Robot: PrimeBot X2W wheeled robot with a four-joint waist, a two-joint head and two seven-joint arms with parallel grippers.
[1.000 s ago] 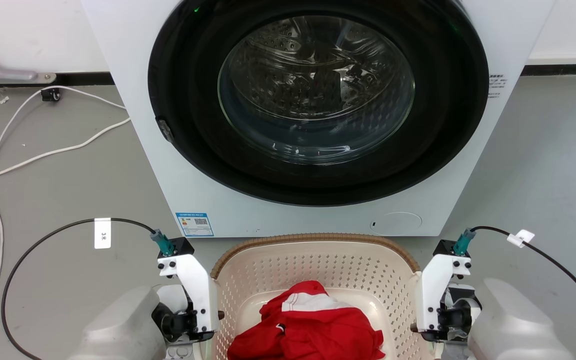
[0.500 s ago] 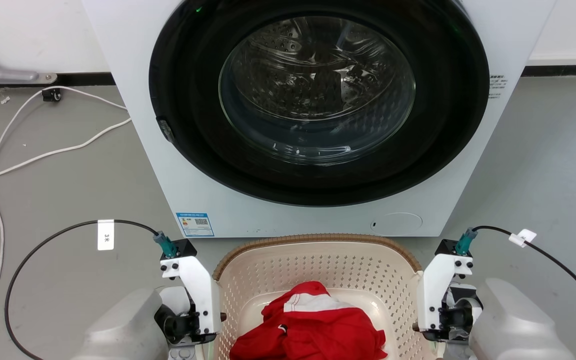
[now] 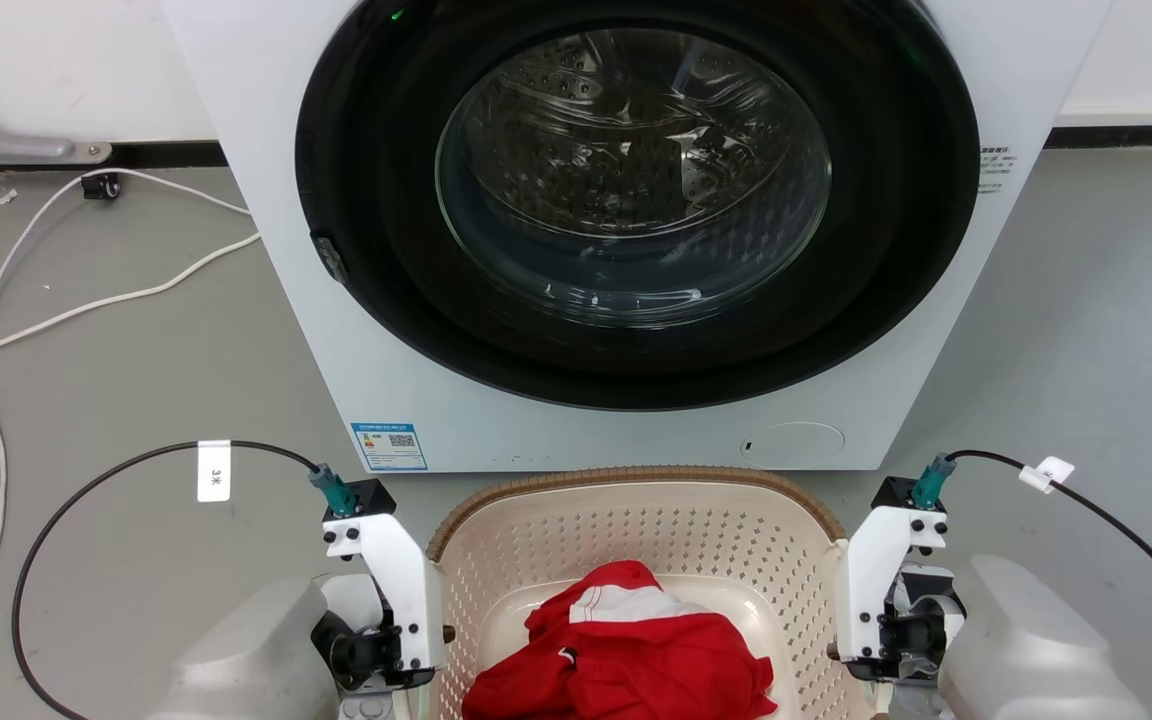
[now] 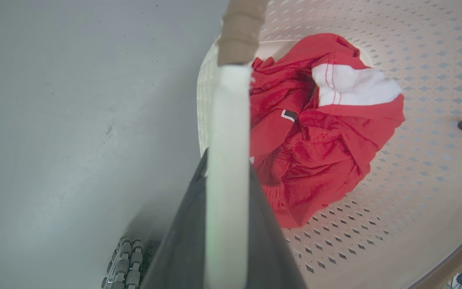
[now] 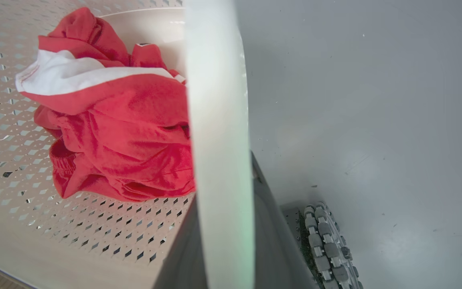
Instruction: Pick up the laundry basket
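The left gripper [image 3: 386, 625] is standing at the left wall of the laundry basket [image 3: 636, 476], which is sitting on the grey floor [image 3: 136, 380] just in front of the front-loading washing machine [image 3: 336, 330], with a crumpled red-and-white garment [image 3: 626, 660] lying inside. The right gripper [image 3: 876, 620] is mirroring it at the right wall, so the basket is lying squarely between the arms, its handle-to-handle axis running from one arm to the other, neither arm being nearer. The head view is hiding the fingers. The left wrist view is showing dark jaws pressing on either side of the white left handle [image 4: 229, 120], and the right wrist view is showing the same clamp on the white right handle [image 5: 219, 100]. By my judgement, a level, matched rise of both arms is what the lift is calling for
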